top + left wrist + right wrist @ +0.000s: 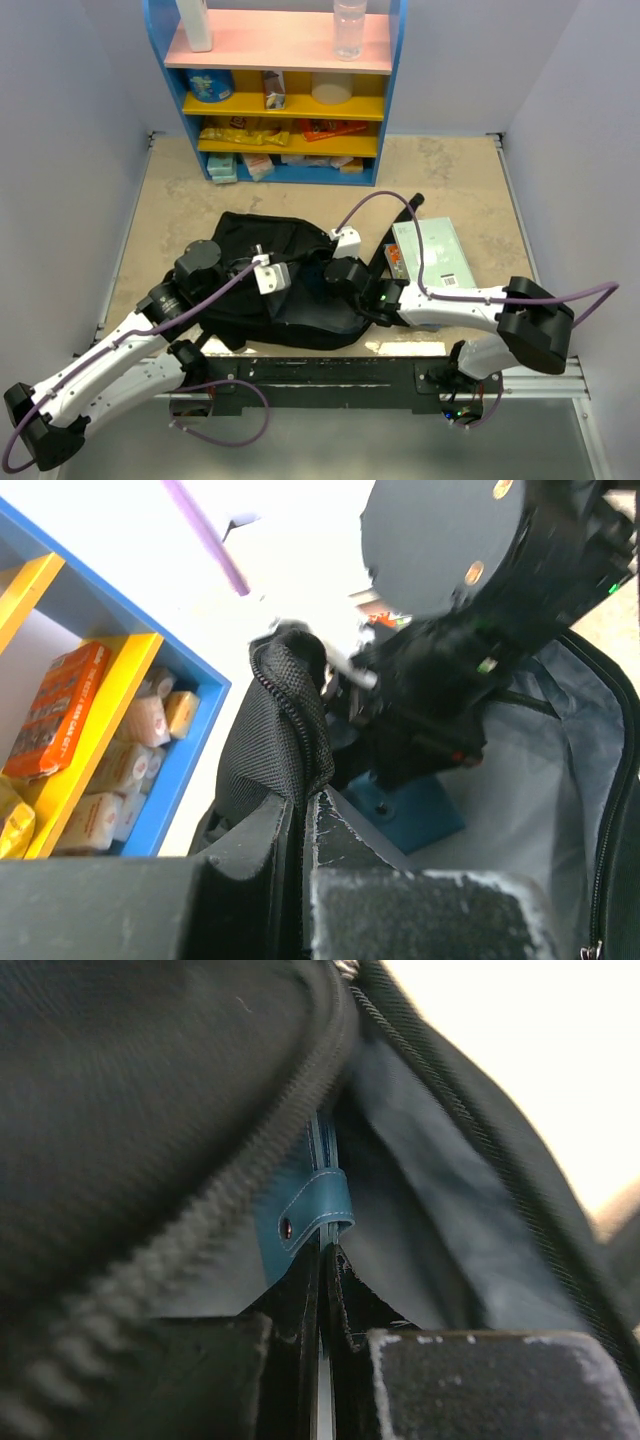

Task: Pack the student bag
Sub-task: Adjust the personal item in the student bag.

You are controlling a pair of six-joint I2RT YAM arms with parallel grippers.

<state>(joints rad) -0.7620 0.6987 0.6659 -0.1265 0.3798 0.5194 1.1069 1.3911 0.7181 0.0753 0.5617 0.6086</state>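
Observation:
The black student bag [262, 250] lies in the middle of the table with its main opening held apart. My left gripper [270, 275] is shut on the zippered fabric edge of the opening [290, 720] and lifts it. My right gripper [336, 272] reaches into the bag and is shut on a thin blue notebook with a snap strap [312, 1215]. The notebook [408, 812] stands against the grey lining [540, 780] inside the bag. In the wrist views, the left gripper [303, 805] and right gripper [325, 1255] each show both pads pressed together on what they hold.
A pale green book [433, 253] lies flat just right of the bag, with a small orange item [397, 262] at its left edge. A blue and yellow shelf [290, 95] with snacks and bottles stands at the back. The shelf also shows in the left wrist view [90, 730].

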